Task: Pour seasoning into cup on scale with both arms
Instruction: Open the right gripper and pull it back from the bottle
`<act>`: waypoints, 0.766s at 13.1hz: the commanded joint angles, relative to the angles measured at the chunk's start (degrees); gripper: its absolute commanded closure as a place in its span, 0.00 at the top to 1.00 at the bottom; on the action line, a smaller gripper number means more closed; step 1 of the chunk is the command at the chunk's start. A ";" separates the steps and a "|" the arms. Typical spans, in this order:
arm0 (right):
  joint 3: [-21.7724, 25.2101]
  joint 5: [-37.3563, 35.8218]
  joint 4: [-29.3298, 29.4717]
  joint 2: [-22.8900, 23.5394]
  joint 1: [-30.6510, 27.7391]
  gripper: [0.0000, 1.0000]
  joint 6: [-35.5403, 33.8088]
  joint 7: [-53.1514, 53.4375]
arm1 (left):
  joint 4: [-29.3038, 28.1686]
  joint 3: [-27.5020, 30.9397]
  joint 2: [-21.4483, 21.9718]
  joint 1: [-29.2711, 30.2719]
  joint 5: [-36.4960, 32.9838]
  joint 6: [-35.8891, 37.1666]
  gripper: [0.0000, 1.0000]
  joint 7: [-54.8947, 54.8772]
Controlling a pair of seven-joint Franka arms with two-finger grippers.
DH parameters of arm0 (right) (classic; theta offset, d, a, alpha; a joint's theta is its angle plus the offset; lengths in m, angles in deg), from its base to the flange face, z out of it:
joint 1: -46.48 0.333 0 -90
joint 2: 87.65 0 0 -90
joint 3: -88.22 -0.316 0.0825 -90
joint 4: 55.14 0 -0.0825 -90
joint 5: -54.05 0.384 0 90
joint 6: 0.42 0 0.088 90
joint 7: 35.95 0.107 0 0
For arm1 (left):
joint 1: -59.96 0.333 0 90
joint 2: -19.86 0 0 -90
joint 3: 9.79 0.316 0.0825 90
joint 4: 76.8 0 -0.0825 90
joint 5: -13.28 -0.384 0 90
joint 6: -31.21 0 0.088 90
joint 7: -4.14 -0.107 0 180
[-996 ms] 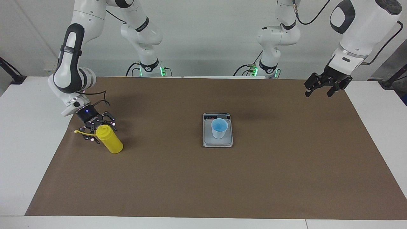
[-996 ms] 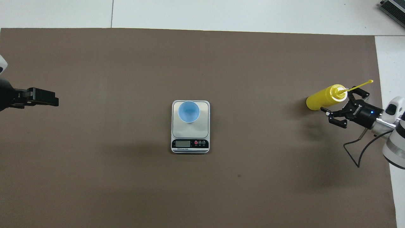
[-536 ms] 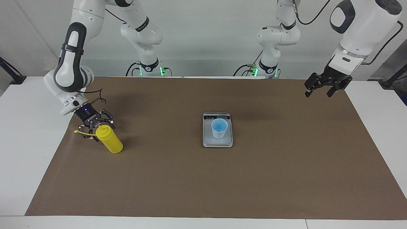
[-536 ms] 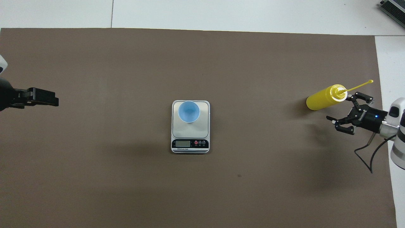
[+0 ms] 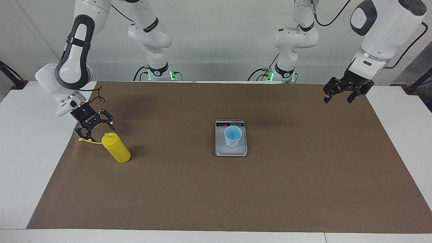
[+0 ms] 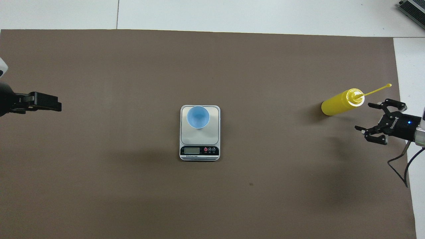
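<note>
The blue cup (image 5: 233,136) stands on the grey scale (image 5: 231,151) in the middle of the brown mat (image 5: 216,189). I cannot tell what is in it. The yellow seasoning (image 5: 116,152) stands toward the right arm's end of the counter (image 5: 20,152). The right tool (image 5: 92,127) hangs open at 11 o'clock from its cap, not touching. The left tool (image 5: 337,95) waits open over the mat's corner
</note>
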 commanded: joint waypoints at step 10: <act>0.02 -24.16 2.32 -6.23 -0.48 1.00 -8.81 24.28 | -0.48 -0.01 0.50 0.37 0.40 0.29 1.00 0.19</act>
